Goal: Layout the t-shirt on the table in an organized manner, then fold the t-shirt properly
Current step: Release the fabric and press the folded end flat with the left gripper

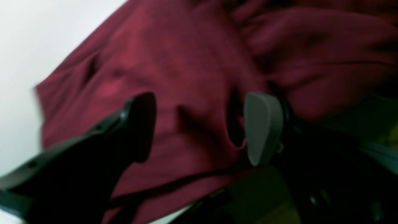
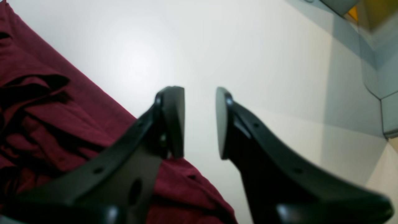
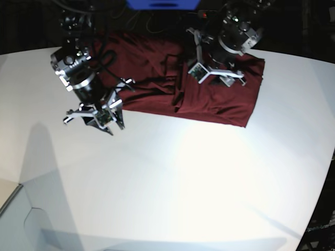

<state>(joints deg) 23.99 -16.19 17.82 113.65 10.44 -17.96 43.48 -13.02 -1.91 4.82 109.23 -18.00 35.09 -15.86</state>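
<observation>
Maroon cloth, thin and soft, makes up the shirt [image 3: 209, 99], which lies at the far side of the table [image 3: 183, 183] in a rough band; its right part is fairly flat with a straight cut edge, while the middle and left are bunched into dark folds and ridges. Smooth, glossy white covers the tabletop, whose near edge curves away at both lower corners.

Left gripper [image 1: 199, 127] hangs over the shirt's flatter part with its jaws spread wide, one black finger and one grey pad [image 1: 262, 127] showing, and cloth visible in the gap between them; nothing is held, and whether the tips touch the fabric cannot be told, since this view is blurred. Right gripper [image 2: 200, 121] sits at the shirt's near left edge, jaws partly apart with bare white table between the pads, gripping nothing; one finger overlaps the maroon hem in the wrist view.

Near the front, most of the table is bare white, broad and flat in front of both arms. Beyond the shirt's far edge the background is dark, with a blue shape [image 3: 162, 4] at top
</observation>
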